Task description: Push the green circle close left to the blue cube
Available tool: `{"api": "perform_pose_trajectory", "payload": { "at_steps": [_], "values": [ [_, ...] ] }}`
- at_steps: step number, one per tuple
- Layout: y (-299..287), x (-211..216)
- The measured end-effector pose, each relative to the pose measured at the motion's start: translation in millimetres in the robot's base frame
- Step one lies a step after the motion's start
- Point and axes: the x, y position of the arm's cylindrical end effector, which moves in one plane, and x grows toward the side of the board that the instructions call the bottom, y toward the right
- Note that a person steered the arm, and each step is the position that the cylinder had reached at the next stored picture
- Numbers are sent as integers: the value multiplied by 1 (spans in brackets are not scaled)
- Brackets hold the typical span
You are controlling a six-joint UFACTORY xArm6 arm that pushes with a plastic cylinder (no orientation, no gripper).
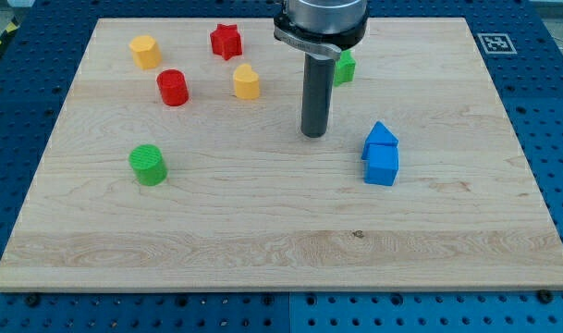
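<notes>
**Green circle far from its goal, tip parked mid-board**

The green circle stood on the wooden board toward the view's left, well apart from the blue cube, which sat right of centre. A second blue block, peaked on top, touched the cube on its upper side. My tip rested on the board between the two, much nearer the cube and slightly higher in the view, touching no block. There were no jaws to report, as the arm ended in a plain rod.

Judging from this layout, the tip was on the wrong side for the push: it would need to get to the circle's left to drive it rightward.

The circle stood upright, flat face up; being round, it had no long axis or heading across the board.

Two yellow blocks, a red cylinder, a red star and another green block lay near the top, clear of that path.
</notes>
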Motion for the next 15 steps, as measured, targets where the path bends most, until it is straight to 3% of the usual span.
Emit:
{"api": "perform_pose_trajectory", "payload": {
  "at_steps": [2, 3, 7, 10, 11, 13, 15],
  "values": [
    [-16, -13],
    [-68, -3],
    [-116, 18],
    [-235, 21],
    [-244, 55],
    [-208, 60],
    [-208, 79]
  ]
}}
